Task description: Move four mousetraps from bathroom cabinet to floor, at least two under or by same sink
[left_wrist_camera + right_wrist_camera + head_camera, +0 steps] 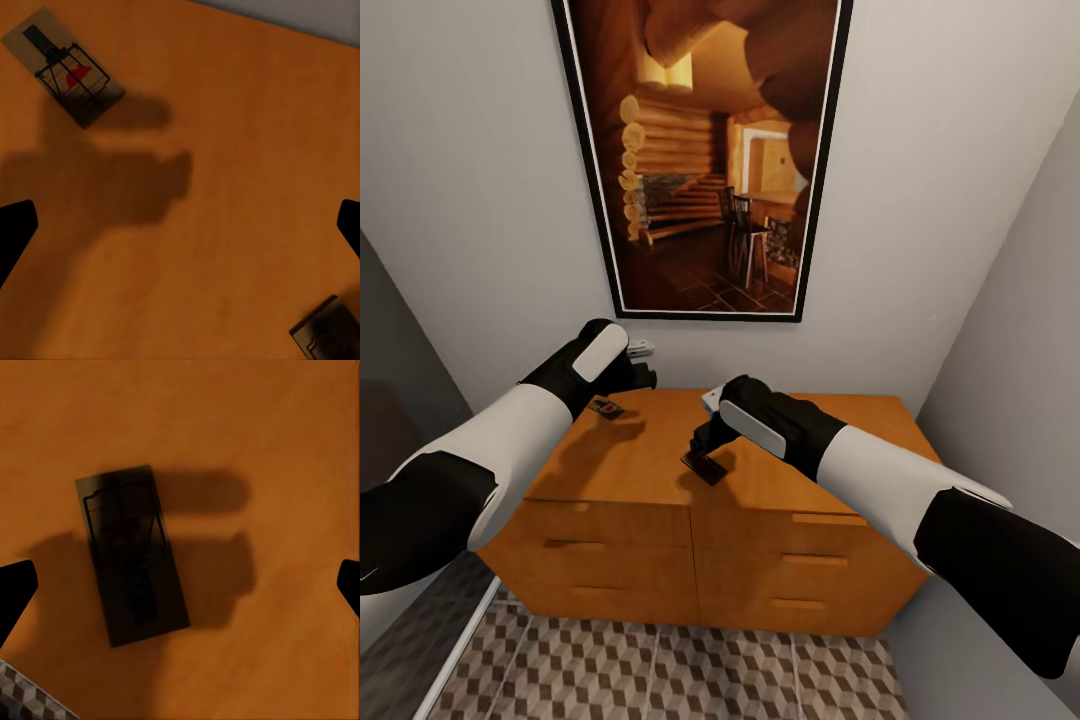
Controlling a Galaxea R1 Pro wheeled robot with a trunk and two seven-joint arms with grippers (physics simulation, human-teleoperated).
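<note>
Both arms are hovering over the cabinet [660, 470]. The right gripper [708, 448] is hanging just above a trap [131, 555] lying flat near the cabinet's front edge, its fingers [15, 592] spread wide and holding nothing. The left gripper [622, 385], fingers likewise released, is hanging near the cabinet's back left corner, with a second trap [66, 69] lying flat on the cabinet top.

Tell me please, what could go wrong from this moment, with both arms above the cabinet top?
1. The mousetrap under the right gripper lies flat and thin on the cabinet; the open fingers may slide over it.
2. That mousetrap seems near the front edge, with floor tiles visible below; a push could knock it off.
3. The left gripper hovers between two mousetraps, aligned with neither, so closing could catch nothing.
</note>
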